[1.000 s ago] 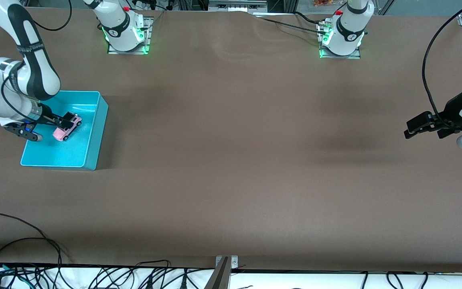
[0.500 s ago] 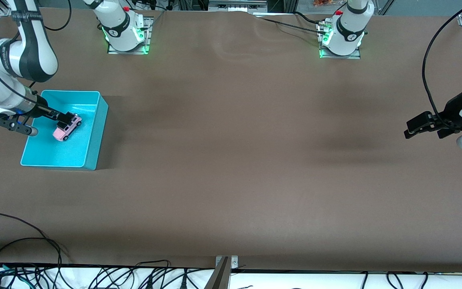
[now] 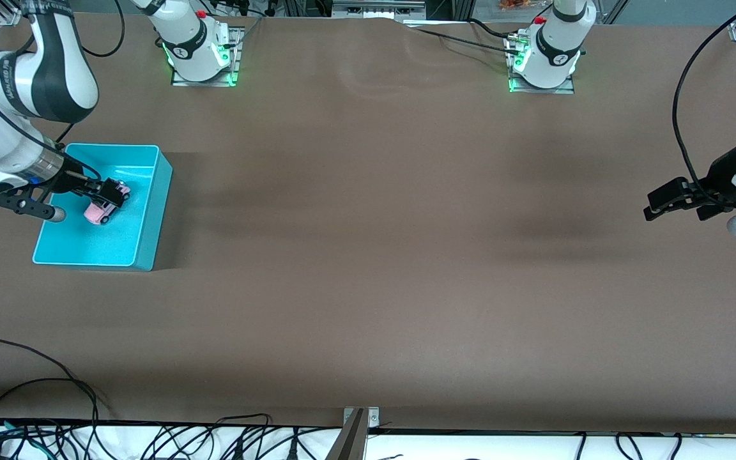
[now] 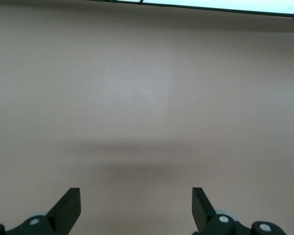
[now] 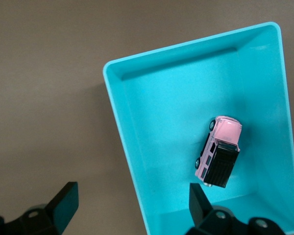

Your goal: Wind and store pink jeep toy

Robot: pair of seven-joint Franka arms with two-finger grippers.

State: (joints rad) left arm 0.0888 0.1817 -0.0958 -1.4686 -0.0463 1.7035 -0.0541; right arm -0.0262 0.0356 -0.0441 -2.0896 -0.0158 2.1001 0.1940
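The pink jeep toy [image 3: 96, 212] with its black roof lies in the turquoise bin [image 3: 153, 211] near the right arm's end of the table. It also shows in the right wrist view [image 5: 219, 151], resting on the bin's floor [image 5: 161, 122]. My right gripper [image 3: 111, 190] hangs above the bin, open and empty, apart from the jeep. In its wrist view the right gripper [image 5: 132, 205] straddles one bin wall. My left gripper [image 3: 667, 202] is open and empty and waits over bare table at the left arm's end; it shows in its wrist view [image 4: 136, 205].
The brown table [image 3: 368, 255] carries only the bin. Both arm bases [image 3: 199, 54] stand along the edge farthest from the front camera. Cables [image 3: 55, 396] lie along the nearest edge.
The right arm has lifted and moved toward the middle of the table. The jeep stays in the bin. The left arm has not moved.
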